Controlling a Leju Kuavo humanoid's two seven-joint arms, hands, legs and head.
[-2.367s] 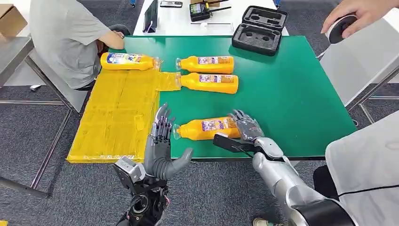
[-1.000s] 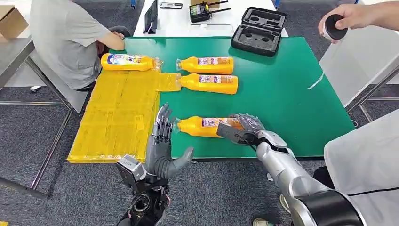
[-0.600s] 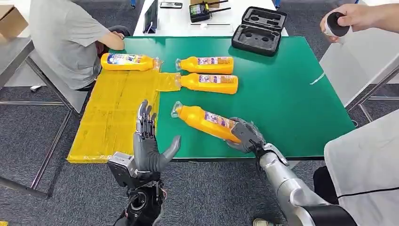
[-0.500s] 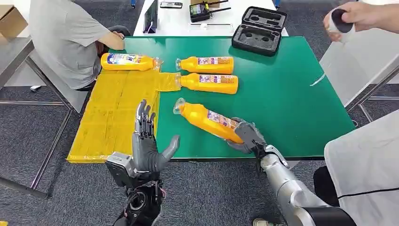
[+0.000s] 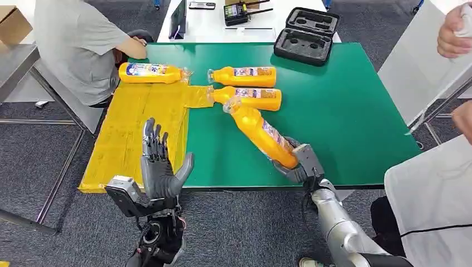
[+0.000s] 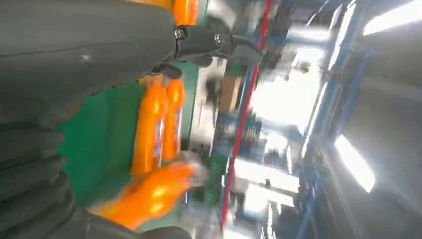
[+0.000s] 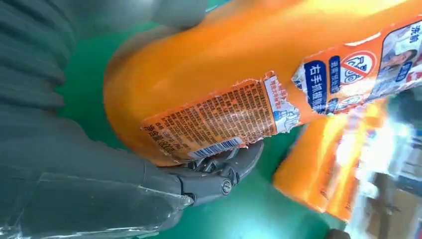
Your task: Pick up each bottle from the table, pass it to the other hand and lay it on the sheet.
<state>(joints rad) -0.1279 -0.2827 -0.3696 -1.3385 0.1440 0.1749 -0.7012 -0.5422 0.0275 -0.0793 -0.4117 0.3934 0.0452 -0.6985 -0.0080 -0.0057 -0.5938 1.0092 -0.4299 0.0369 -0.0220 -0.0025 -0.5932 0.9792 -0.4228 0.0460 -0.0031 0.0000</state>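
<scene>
My right hand (image 5: pixel 298 162) grips the base of an orange bottle (image 5: pixel 260 133) and holds it lifted off the green table (image 5: pixel 345 111), its cap pointing away from me. Up close, the same bottle (image 7: pixel 239 84) shows a torn label, with my right hand's fingers (image 7: pixel 219 174) curled under it. My left hand (image 5: pixel 158 167) stands open, palm facing away from me, over the near edge of the yellow sheet (image 5: pixel 133 133). One bottle (image 5: pixel 151 73) lies at the sheet's far end. Two more bottles (image 5: pixel 245 76) (image 5: pixel 251 98) lie side by side on the table beyond the lifted one.
A person in a grey shirt (image 5: pixel 72 44) sits at the table's far left corner. A black foam case (image 5: pixel 305 36) rests at the far edge. Another person's hand (image 5: pixel 453 36) shows at the upper right. A white cloth-covered shape (image 5: pixel 434 206) stands close on my right.
My right hand took hold of the near bottle, lifted it off the table and swung its cap end away from me. My left hand moved left toward the sheet's near edge.
</scene>
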